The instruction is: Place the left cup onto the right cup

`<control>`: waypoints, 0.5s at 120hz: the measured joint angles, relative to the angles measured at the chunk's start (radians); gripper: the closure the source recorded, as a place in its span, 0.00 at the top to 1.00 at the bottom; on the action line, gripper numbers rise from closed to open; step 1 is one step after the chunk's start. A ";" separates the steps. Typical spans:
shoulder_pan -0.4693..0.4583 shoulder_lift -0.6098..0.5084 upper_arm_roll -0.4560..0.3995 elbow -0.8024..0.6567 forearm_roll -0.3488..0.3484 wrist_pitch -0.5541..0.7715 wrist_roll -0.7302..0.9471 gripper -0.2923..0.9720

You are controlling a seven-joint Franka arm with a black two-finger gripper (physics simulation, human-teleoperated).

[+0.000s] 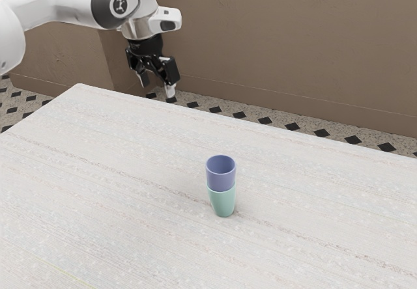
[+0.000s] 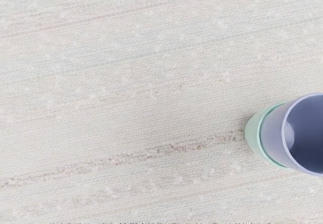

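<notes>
The gripper (image 1: 156, 84) is hanging high above the far edge of the table (image 1: 78, 191), its two black fingers standing apart with nothing between them, so it is holding nothing. Outward from it, toward five o'clock in the exterior view and well apart from the hand, the purple cup (image 1: 221, 170) is sitting nested upright in the green cup (image 1: 223, 203) near the table's middle. In the wrist view the purple cup (image 2: 303, 133) is showing its open mouth, with the green cup (image 2: 255, 130) ringing it from beneath. Judging from this, the stacking is looking done, and the main risk is lying in any fresh approach. A descent toward the pair could be clipping the upper cup's lip and tipping the tall, narrow stack, and a cup seated slightly askew could be rocking loose on a bump to the table. The arm (image 1: 58, 6) is reaching in from ten o'clock, its wrist bending so the fingers are pointing down and toward five o'clock.
</notes>
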 joint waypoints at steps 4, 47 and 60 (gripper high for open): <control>0.000 0.000 0.000 0.000 -0.001 -0.005 0.003 0.77; 0.000 -0.008 0.000 0.000 -0.027 -0.036 0.031 0.77; 0.000 -0.008 0.001 0.001 -0.028 -0.039 0.037 0.77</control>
